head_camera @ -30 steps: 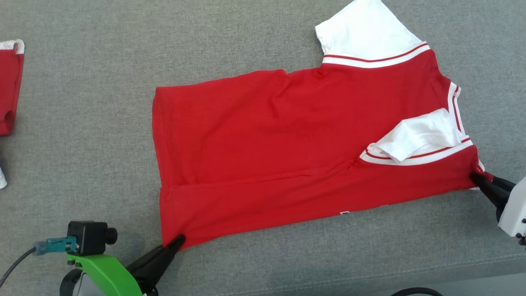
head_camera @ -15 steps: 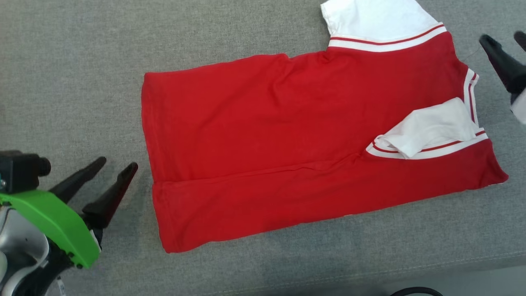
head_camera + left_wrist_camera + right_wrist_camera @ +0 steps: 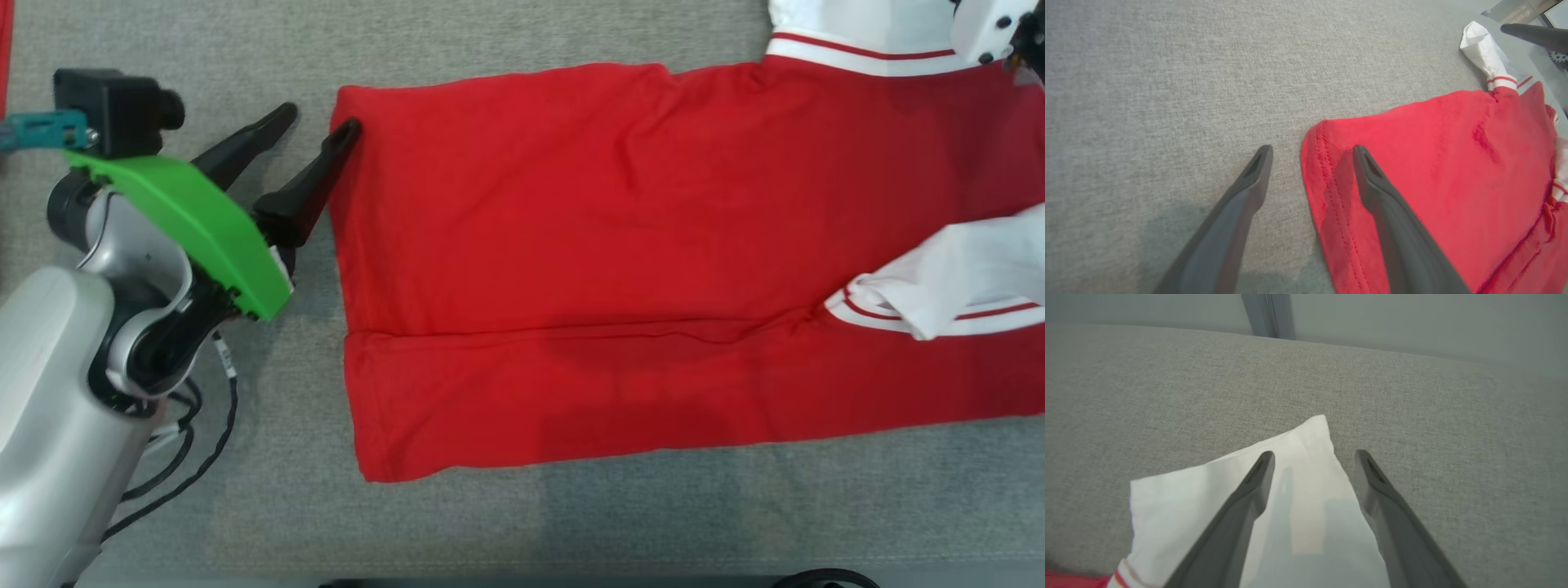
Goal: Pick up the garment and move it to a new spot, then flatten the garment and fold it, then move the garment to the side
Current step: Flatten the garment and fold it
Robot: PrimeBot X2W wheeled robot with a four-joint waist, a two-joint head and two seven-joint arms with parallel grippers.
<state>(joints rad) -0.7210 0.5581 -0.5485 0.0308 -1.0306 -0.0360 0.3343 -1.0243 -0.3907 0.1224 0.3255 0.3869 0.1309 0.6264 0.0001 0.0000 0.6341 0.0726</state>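
The garment (image 3: 612, 245) is a red shirt with white sleeves, spread on the grey cushion with its near strip folded over. My left gripper (image 3: 318, 120) stands open at the shirt's far left corner. In the left wrist view the left gripper (image 3: 1311, 150) has one finger over the red hem (image 3: 1327, 192) and the other over bare cushion. My right arm's white wrist (image 3: 980, 28) sits at the top right by the far sleeve. In the right wrist view the right gripper (image 3: 1312, 455) is open above the white sleeve (image 3: 1180, 498), holding nothing.
The grey cushion (image 3: 245, 506) runs wide to the left and near side. A strip of another red garment (image 3: 2, 49) shows at the far left edge. Cables (image 3: 180, 457) hang by my left arm. A pale wall and a dark post (image 3: 1267, 314) stand behind the cushion.
Both grippers let go of the shirt's near corners, opened, and moved to its far edge. The head camera has also shifted, so the shirt now sits further right.
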